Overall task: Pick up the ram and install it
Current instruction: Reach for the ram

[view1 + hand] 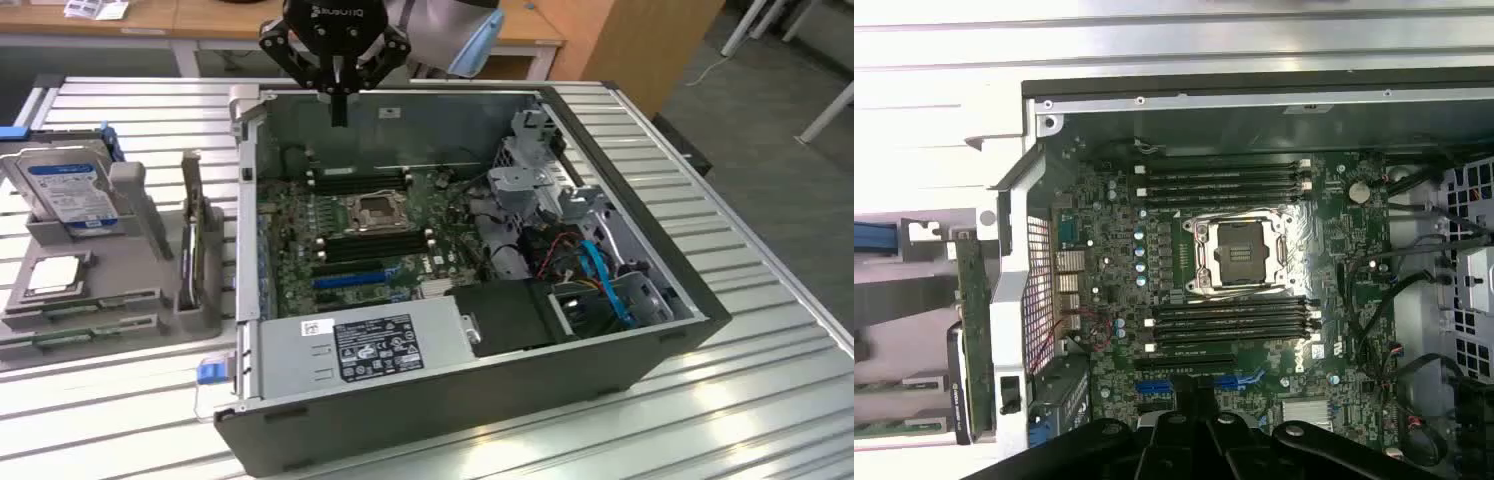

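The ram point(196, 250) is a thin green stick standing on edge in a grey holder point(203, 315), at the exterior view's left of the open computer case point(467, 400). The wrist view shows the ram point(969, 320) outside the case wall. My gripper point(339, 112) hangs above the far end of the case, shut with nothing between its fingers, well apart from the ram. In the wrist view my gripper point(1192, 428) looks down on the motherboard point(1104, 290). Black memory slots point(1229, 180) point(1234, 322) lie on both sides of the processor socket point(1239, 250).
A blue-labelled hard drive point(67, 190) and a square chip point(54, 275) sit in the grey fixture beside the ram. Inside the case are a power supply point(360, 345), a drive cage point(534, 180) and loose cables point(587, 270). The case stands on a ribbed metal table point(747, 400).
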You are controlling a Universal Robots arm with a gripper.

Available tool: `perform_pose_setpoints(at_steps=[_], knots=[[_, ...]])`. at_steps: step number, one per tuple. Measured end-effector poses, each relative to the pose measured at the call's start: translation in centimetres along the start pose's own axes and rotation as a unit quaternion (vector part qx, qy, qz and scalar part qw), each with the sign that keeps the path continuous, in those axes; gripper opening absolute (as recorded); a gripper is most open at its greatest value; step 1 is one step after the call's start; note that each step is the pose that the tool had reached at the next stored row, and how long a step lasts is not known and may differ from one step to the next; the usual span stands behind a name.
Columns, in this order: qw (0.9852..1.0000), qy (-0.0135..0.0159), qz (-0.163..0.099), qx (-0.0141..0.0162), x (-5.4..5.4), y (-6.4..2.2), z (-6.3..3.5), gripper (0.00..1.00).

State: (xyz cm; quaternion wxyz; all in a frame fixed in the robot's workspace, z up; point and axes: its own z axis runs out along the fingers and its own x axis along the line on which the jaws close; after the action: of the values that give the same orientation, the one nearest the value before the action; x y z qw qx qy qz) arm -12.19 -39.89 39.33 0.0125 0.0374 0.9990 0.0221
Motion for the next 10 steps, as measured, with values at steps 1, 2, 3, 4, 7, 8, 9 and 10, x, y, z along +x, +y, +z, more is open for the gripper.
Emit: perform_pose_setpoints(at_steps=[1,2,3,4,7,8,9,10], knots=[[1.0,0.0,0.0,0.0,0.0,0.0,0.0,0.11],[1.0,0.0,0.0,0.0,0.0,0.0,0.0,0.11],[1.0,0.0,0.0,0.0,0.0,0.0,0.0,0.11],[1.0,0.0,0.0,0.0,0.0,0.0,0.0,0.11],[1.0,0.0,0.0,0.0,0.0,0.0,0.0,0.11],[1.0,0.0,0.0,0.0,0.0,0.0,0.0,0.11],[1.0,0.0,0.0,0.0,0.0,0.0,0.0,0.11],[1.0,0.0,0.0,0.0,0.0,0.0,0.0,0.11]])
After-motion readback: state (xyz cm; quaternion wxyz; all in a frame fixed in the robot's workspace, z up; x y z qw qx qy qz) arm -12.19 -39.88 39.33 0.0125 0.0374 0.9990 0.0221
